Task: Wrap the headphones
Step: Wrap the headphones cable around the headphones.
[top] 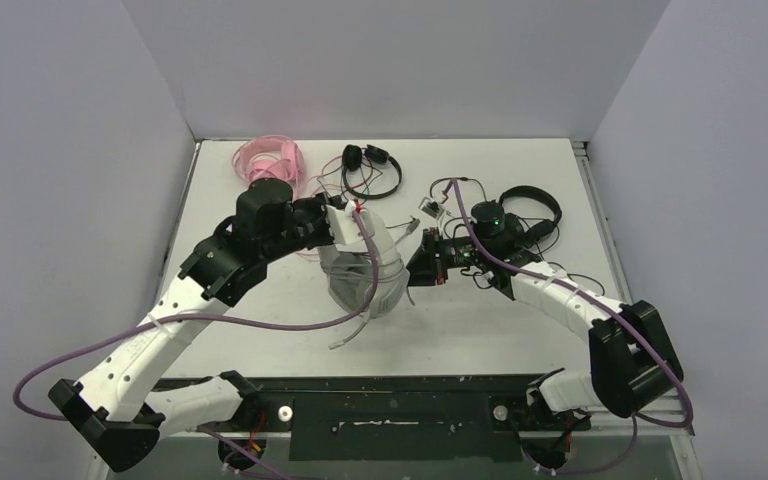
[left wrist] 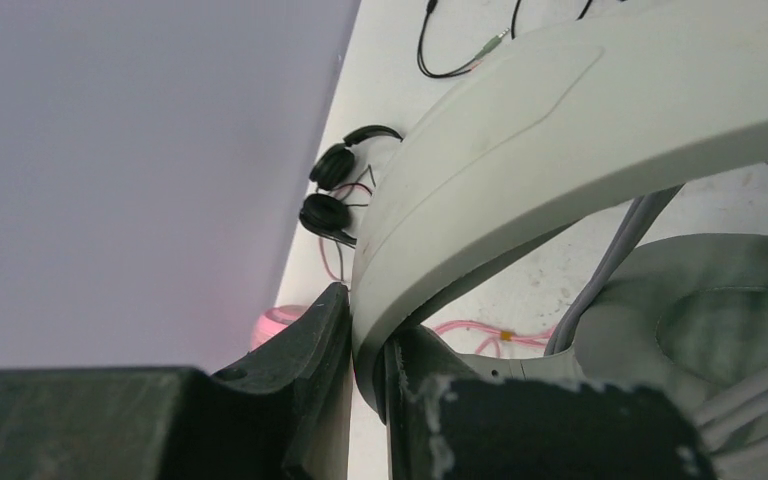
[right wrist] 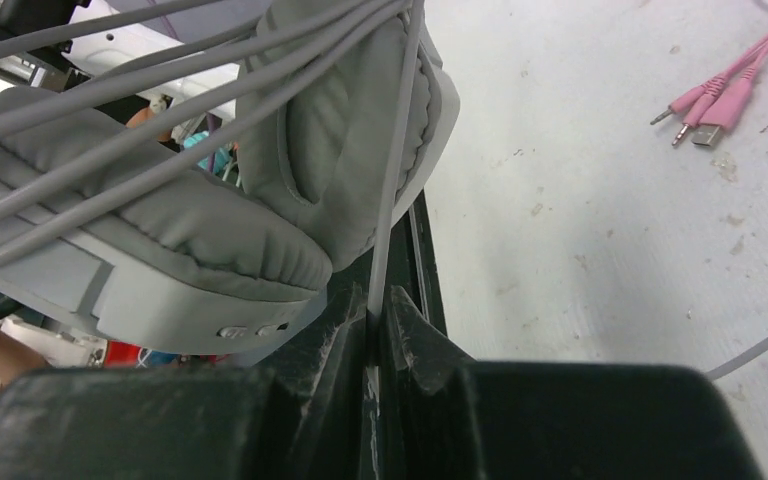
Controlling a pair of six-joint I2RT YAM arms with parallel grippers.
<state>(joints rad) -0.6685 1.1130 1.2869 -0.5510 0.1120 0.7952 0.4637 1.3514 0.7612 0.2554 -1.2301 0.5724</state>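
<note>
Gripping white-grey headset (left wrist: 560,120) by smooth curved band: left hand (left wrist: 368,345) | right hand (right wrist: 372,315) pinching thin grey cable (right wrist: 397,170)

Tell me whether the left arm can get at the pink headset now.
Probably not usefully. The way to the pink headset looks free, but the left fingers are shut on the white-grey headset, leaving no free grip.

Bright, even overhead light, faint soft shadows; left fingers (left wrist: 300,360) dark, slightly blurred.

White table (top: 500,325) with pink headset (top: 272,158) at far left, middle black headset (top: 372,168) just beside, right black headset (top: 548,203) apart.
</note>
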